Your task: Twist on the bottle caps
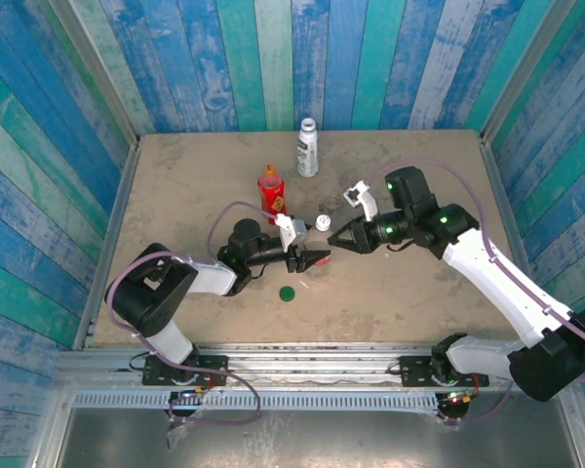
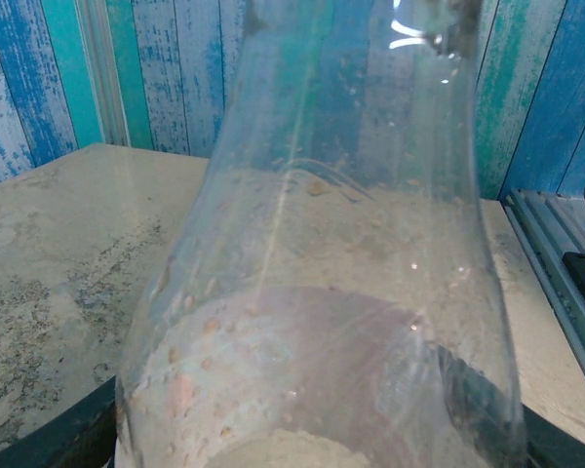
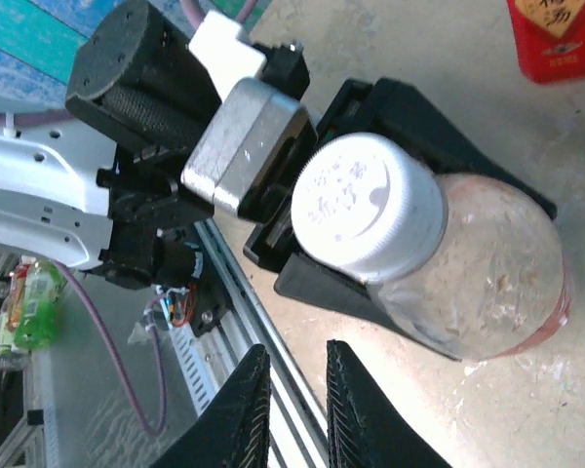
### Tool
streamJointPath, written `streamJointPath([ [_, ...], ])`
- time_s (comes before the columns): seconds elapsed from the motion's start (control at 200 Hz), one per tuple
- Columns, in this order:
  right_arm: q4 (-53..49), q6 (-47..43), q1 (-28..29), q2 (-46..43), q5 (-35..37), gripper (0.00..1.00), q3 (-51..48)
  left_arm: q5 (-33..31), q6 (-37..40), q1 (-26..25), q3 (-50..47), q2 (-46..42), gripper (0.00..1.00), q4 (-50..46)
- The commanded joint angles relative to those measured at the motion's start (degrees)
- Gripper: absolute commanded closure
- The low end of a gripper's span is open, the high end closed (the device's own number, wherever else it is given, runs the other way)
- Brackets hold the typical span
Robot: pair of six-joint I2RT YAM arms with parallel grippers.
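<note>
The clear bottle (image 3: 487, 273) with a red label band stands upright, and my left gripper (image 1: 312, 258) is shut on its body. Its black fingers (image 3: 409, 117) clasp it from both sides. A white cap (image 3: 366, 200) sits on its neck, also seen from above as the white cap (image 1: 323, 222). My right gripper (image 3: 297, 356) hangs just right of that cap, a little apart from it, open by a narrow gap and holding nothing. The dark green cap (image 1: 287, 292) lies loose on the table. The red bottle (image 1: 270, 192) wears an orange cap (image 1: 269, 172). The white-labelled bottle (image 1: 308, 151) stands behind.
The sandy table (image 1: 185, 185) has blue plank walls on three sides. A metal rail (image 1: 302, 351) runs along the near edge. The red bottle stands close behind the left gripper; open tabletop lies to the far left and right.
</note>
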Motion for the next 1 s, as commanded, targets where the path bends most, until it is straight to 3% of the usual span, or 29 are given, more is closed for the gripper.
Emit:
streamJointPath([
  [0.0,0.6,1.0,0.0,-2.4,1.2,0.77,0.8,-1.7,0.9,0.1,-1.5,1.8,0.33,-4.4],
  [0.115,2.5,1.1,-0.5,-1.7,4.8,0.62,2.3,-1.7,1.3,0.1,-1.8,1.7,0.32,-4.4],
  [0.345,2.1,-0.7,-1.1,6.6,3.2,0.6,9.5,-1.5,1.4,0.1,-1.7,1.8,0.32,-4.7],
  [0.526,0.0,-2.4,-1.1,9.5,1.3,0.7,11.7,-1.4,1.2,0.1,-1.8,1.5,0.32,-4.8],
  [0.726,-0.4,-1.2,-1.1,6.4,-0.1,0.79,6.8,-1.7,0.3,0.1,-2.7,1.1,0.32,-3.1],
  [0.991,2.4,1.8,-0.4,-0.1,-4.2,0.8,0.7,-0.9,-1.0,0.1,-2.5,2.2,0.32,-0.7],
])
